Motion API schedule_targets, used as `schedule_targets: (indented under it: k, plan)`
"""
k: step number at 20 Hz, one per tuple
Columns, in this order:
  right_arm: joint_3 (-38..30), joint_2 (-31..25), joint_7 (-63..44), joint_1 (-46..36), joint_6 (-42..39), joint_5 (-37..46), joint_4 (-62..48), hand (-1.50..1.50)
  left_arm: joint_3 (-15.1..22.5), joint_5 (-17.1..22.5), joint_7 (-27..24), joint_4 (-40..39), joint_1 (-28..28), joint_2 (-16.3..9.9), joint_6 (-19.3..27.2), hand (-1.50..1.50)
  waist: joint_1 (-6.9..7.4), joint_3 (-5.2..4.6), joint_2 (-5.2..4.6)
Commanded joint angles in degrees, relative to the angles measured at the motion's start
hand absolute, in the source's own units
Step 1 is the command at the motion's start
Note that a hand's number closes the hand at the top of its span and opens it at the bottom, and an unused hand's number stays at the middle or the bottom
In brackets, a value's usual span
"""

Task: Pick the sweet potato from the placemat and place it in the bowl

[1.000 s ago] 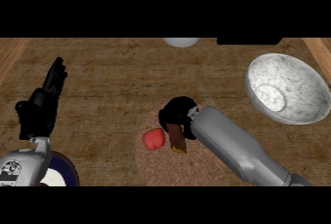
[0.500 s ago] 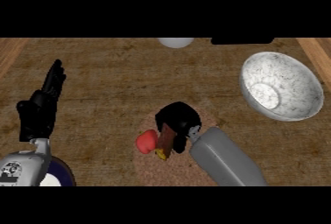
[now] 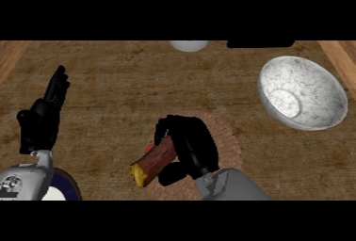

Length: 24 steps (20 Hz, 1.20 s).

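Sweet potato is being gripped by the curled fingers of the right hand, over the placemat. The bowl is sitting well apart, upper right. The left hand is being kept open, fingers up, at left.

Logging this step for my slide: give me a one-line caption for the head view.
Right robot hand curled round the sweet potato over the placemat; bowl waits at right.

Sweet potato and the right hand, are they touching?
Touching. The head view shows the right hand with its fingers curled round the sweet potato, over the placemat.
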State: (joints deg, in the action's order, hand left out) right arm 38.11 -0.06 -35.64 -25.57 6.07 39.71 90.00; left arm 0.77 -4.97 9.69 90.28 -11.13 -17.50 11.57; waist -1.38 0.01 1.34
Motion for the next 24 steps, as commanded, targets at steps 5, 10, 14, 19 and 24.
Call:
schedule_targets:
  k: [5, 10, 14, 19, 24]
  plan:
    - [5.24, 0.05, -26.78, 3.41, 2.31, 19.03, 20.02, 1.50, -0.71, 0.17, 1.97, 1.85, -0.61, -0.31, -0.41, 0.00, -0.14, -0.06, -0.53]
    - [-2.71, -3.73, -22.79, 6.94, 3.20, 18.92, 24.65, 1.50, 0.97, -2.36, 3.90, 1.97, -3.53, 1.41, 0.54, 0.00, 0.71, 0.02, -1.27]
    - [-11.45, -4.67, -19.00, 6.43, 4.54, 16.15, 24.47, 1.50, -0.57, -2.21, -0.61, -0.30, -1.64, 1.75, 0.00, 0.00, 1.09, 0.00, -1.40]
    - [-23.71, -8.91, -8.44, 6.51, 9.29, 8.86, 18.85, 1.50, -1.71, -0.99, 1.71, 1.21, -2.37, 0.99, -1.96, 0.00, 1.44, 0.02, -1.44]
    - [-33.99, -15.17, 3.19, 3.92, 11.44, 2.74, 8.87, 1.50, 0.91, -3.08, 2.73, 3.37, -1.94, 3.19, -0.87, 0.00, 1.68, 0.04, -1.48]
